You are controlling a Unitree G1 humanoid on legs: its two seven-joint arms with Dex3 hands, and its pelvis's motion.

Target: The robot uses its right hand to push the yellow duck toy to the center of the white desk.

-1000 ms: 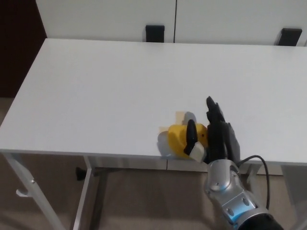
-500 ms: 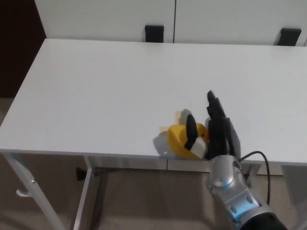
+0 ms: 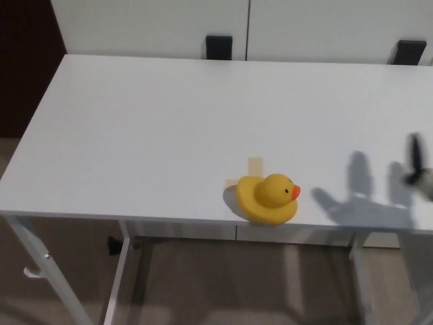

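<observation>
The yellow duck toy (image 3: 268,198) sits upright near the front edge of the white desk (image 3: 169,128), its orange beak pointing right. Nothing touches it. My right hand (image 3: 418,169) shows only as a blurred black finger with a pale tip at the picture's right edge, well to the right of the duck and apart from it. Its shadow (image 3: 362,196) falls on the desk between the two. Whether the hand is open or shut does not show. My left hand is out of the picture.
A small tan tape mark (image 3: 255,165) lies on the desk just behind the duck. Two black clamps (image 3: 218,47) (image 3: 410,51) stand at the desk's back edge against the white wall. The desk's front edge runs right below the duck, with floor beneath.
My right hand has left the duck and swung far right to the picture's edge. The duck is now fully uncovered and stands about where it was.
</observation>
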